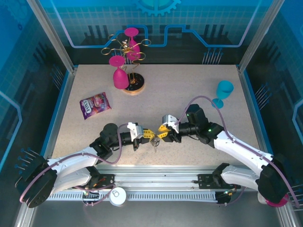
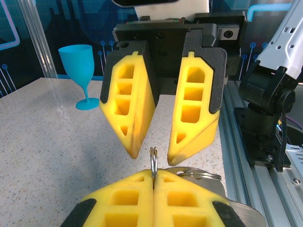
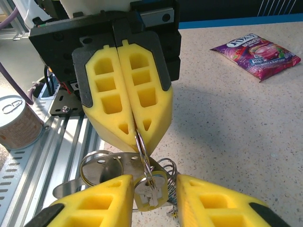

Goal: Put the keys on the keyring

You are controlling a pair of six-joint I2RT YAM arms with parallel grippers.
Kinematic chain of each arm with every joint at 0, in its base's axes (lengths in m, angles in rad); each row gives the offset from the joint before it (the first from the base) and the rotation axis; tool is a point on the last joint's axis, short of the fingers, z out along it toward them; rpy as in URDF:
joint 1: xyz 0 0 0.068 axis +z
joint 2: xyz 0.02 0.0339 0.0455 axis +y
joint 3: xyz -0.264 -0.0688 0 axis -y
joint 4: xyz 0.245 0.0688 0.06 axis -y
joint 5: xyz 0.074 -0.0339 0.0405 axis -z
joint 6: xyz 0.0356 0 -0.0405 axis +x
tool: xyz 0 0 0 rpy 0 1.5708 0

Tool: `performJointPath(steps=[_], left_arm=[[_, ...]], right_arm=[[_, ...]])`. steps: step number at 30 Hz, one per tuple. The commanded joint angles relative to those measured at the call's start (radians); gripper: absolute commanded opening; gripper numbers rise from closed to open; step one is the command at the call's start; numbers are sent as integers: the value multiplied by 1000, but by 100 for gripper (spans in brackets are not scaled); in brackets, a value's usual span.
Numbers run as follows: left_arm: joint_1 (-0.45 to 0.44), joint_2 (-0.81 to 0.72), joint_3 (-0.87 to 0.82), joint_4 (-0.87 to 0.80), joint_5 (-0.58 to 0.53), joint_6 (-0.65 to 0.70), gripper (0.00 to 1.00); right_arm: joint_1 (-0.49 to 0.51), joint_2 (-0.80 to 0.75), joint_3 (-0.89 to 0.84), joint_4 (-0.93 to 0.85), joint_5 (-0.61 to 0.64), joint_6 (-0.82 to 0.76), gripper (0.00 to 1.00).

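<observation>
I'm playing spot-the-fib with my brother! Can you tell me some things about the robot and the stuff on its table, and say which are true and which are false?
1. The left pincer is shut on a thin silvery ring. True.
2. The right pincer is squeezed tight shut. False: its jaws stand apart, with the keys between them.
3. The blue glass has tipped over on its side. False: it stands upright on the table.
4. The purple sweet bag lies flat on the table. True.
</observation>
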Motion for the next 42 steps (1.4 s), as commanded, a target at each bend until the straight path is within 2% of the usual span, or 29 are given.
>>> performJointPath(steps=[1, 6, 11, 21, 25, 29, 35, 42], left_arm=[[-6, -1, -5, 45, 18, 5, 0], [-6, -3, -3, 42, 19, 3, 0], [-5, -8, -3, 42, 19, 3, 0], [-5, 0, 19, 64, 22, 0, 0], [-5, 8, 9, 66, 15, 5, 0], [-5, 22, 2, 89, 16, -5, 0], [-5, 31, 5, 103, 18, -11, 0], [-6, 36, 5, 115, 24, -22, 0]], right_arm=[[-11, -11, -4, -17, -28, -5, 27], [-11, 7, 9, -18, -39, -11, 19], [-11, 17, 10, -37, -43, -13, 0], [-10, 64, 37, -52, -46, 19, 0], [-14, 23, 11, -5, -33, 25, 21], [-16, 9, -8, 35, -45, 33, 31], [-14, 33, -10, 76, -71, 50, 31], [-10, 59, -17, 126, -77, 67, 24]])
